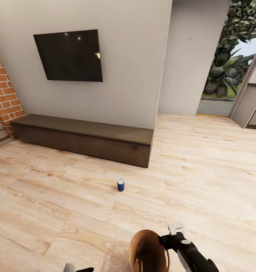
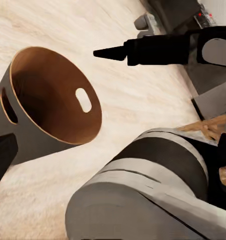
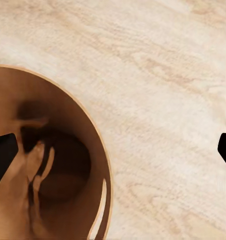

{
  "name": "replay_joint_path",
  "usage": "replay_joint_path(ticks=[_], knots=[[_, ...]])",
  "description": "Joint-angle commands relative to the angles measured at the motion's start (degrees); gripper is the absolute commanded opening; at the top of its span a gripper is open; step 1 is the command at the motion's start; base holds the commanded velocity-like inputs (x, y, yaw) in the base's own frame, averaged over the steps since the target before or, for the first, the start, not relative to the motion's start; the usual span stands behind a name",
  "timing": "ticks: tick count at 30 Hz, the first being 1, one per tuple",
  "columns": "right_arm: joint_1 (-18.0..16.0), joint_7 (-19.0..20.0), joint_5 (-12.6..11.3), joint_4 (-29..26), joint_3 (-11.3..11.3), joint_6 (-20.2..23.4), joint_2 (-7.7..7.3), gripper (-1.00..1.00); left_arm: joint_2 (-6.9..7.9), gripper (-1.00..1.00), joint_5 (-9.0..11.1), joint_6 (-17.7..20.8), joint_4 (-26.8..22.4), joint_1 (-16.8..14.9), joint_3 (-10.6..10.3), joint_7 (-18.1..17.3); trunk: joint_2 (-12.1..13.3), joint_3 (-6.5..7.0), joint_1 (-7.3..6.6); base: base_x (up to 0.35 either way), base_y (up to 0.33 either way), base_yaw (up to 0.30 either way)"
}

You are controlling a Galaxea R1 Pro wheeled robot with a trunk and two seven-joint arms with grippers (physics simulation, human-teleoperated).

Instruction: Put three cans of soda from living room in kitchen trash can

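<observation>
While your right claw (image 1: 176,229) sits spread beside the bin (image 1: 147,251), the upright blue can (image 1: 121,185) stands ahead, slightly left.

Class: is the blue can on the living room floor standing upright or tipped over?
Upright. The blue can stands on its base on the wood floor, silvery top facing up.

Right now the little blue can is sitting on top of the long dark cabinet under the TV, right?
Not quite. The blue can is not on top of the long dark cabinet; it stands upright on the wood floor in front of it, a little way out from its front face. The head view shows this. The cabinet does sit under the TV.
</observation>
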Motion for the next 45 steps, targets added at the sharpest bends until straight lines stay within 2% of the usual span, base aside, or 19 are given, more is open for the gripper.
replay_joint_path(ticks=[1,13,40,45], knots=[[0.01,0.00,0.00,-0.27,0.00,0.01,-0.01,1.00,-0.01,1.00,-0.07,0.00,-0.21,0.02,0.36,-0.95,0.00,-0.01,0.00,0.000,0.000,0.000],[-0.04,0.01,0.00,-0.69,0.02,0.03,-0.03,1.00,-0.02,1.00,-0.14,-0.03,-0.35,0.03,1.39,-2.03,0.00,-0.01,0.00,0.000,0.000,0.000],[-0.05,0.02,0.00,-0.64,0.02,0.03,-0.03,1.00,-0.02,1.00,-0.23,-0.10,-0.16,0.04,1.66,-1.96,0.00,-0.01,0.00,0.000,0.000,0.000],[-0.05,0.02,0.00,-0.64,0.02,0.03,-0.03,1.00,0.35,1.00,-0.29,-0.15,-0.23,0.04,2.02,-1.90,0.00,-0.01,0.00,0.000,0.000,0.000]])
